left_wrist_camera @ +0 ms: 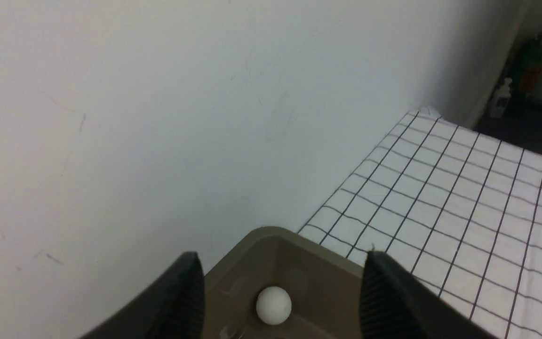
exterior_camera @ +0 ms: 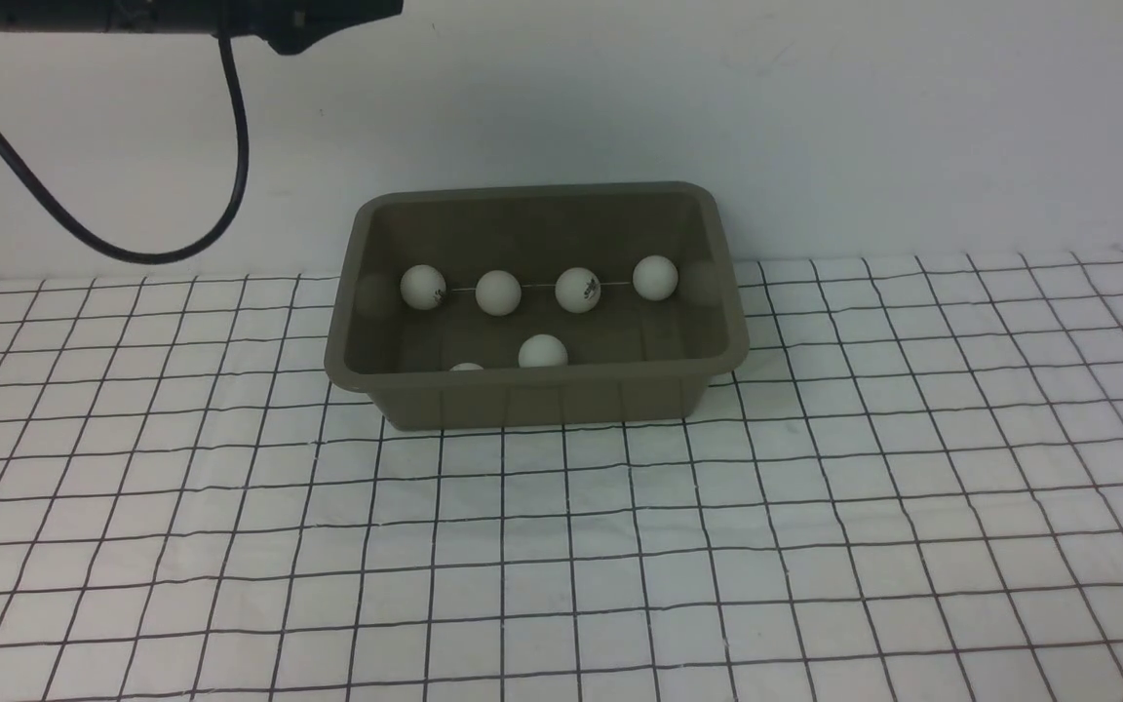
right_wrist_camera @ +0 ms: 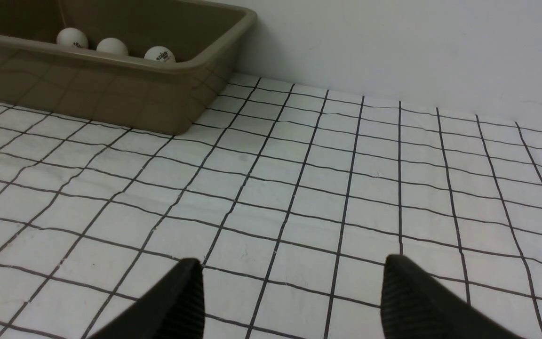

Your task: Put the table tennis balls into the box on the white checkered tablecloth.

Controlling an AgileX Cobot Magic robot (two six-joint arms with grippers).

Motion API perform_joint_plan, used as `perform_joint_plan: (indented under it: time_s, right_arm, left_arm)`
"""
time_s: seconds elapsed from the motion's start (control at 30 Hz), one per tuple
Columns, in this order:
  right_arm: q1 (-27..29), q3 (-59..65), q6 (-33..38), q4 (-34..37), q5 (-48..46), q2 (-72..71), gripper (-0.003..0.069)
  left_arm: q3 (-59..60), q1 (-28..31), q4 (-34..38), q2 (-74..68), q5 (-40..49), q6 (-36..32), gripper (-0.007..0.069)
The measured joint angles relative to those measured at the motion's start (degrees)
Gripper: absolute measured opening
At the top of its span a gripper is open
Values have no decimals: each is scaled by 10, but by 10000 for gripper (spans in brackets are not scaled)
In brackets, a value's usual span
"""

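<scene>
Front view gives you the small white matte table tennis balls: four in a row along the far wall of the olive-grey rectangular plastic box, two more nearer its front wall, one mostly hidden by the rim. The box sits on the white cloth with the thin black grid, close to the pale wall. Your left gripper hangs above a corner of the box with its black fingers spread and empty, one ball lying below between them. Your right gripper is low over bare cloth, well apart from the box, fingers likewise spread, holding nothing.
</scene>
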State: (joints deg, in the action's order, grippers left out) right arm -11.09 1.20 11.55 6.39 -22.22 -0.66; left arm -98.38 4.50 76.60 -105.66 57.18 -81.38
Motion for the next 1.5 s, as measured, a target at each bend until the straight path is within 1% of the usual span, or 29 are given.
perform_joint_plan:
  time_s: [0.1, 0.17, 0.27, 0.3, 0.33, 0.4, 0.47, 0.53, 0.57, 0.67, 0.77, 0.9, 0.97, 1.03, 1.1, 1.17, 1.23, 1.27, 1.4, 1.5]
  right_arm:
    - [0, 0, 0, 0, 0, 0, 461]
    - [0, 0, 0, 0, 0, 0, 461]
    - [0, 0, 0, 0, 0, 0, 461]
    - [0, 0, 0, 0, 0, 0, 461]
    - [0, 0, 0, 0, 0, 0, 461]
    - [0, 0, 0, 0, 0, 0, 461]
    - [0, 0, 0, 0, 0, 0, 461]
    - [0, 0, 0, 0, 0, 0, 461]
    - [0, 0, 0, 0, 0, 0, 461]
    - [0, 0, 0, 0, 0, 0, 461]
    - [0, 0, 0, 0, 0, 0, 461]
    - [0, 0, 0, 0, 0, 0, 461]
    - [0, 0, 0, 0, 0, 0, 461]
    - [0, 0, 0, 0, 0, 0, 461]
    - [0, 0, 0, 0, 0, 0, 461]
    - [0, 0, 0, 0, 0, 0, 461]
    - [0, 0, 0, 0, 0, 0, 461]
    - [0, 0, 0, 0, 0, 0, 461]
    - [0, 0, 0, 0, 0, 0, 461]
    - [0, 0, 0, 0, 0, 0, 461]
  left_arm:
    - [0, -7, 14, 0, -2, 1, 405]
    - [0, -22, 6, 1, -18, 10, 405]
    - [0, -46, -68, 13, -48, 77, 405]
    - [0, -54, -104, 19, -61, 112, 405]
    - [0, -66, -169, 30, -72, 164, 405]
    - [0, -81, -271, 46, -82, 270, 405]
    - [1, -103, -421, 81, -79, 406, 405]
    - [2, -124, -541, 119, -62, 522, 405]
    - [2, -132, -594, 135, -53, 572, 405]
    - [2, -161, -700, 204, -15, 679, 405]
    - [2, -174, -735, 290, 25, 724, 405]
    - [2, -176, -735, 377, 59, 734, 405]
    - [5, -176, -740, 443, 75, 735, 405]
    - [23, -176, -754, 511, 73, 737, 405]
    - [69, -176, -786, 597, 66, 752, 405]
    - [149, -176, -827, 699, 49, 792, 405]
    - [246, -176, -845, 790, 13, 828, 405]
    - [289, -176, -847, 824, -7, 836, 405]
    - [533, -176, -839, 975, -133, 850, 405]
    - [629, -173, -839, 1016, -181, 859, 405]
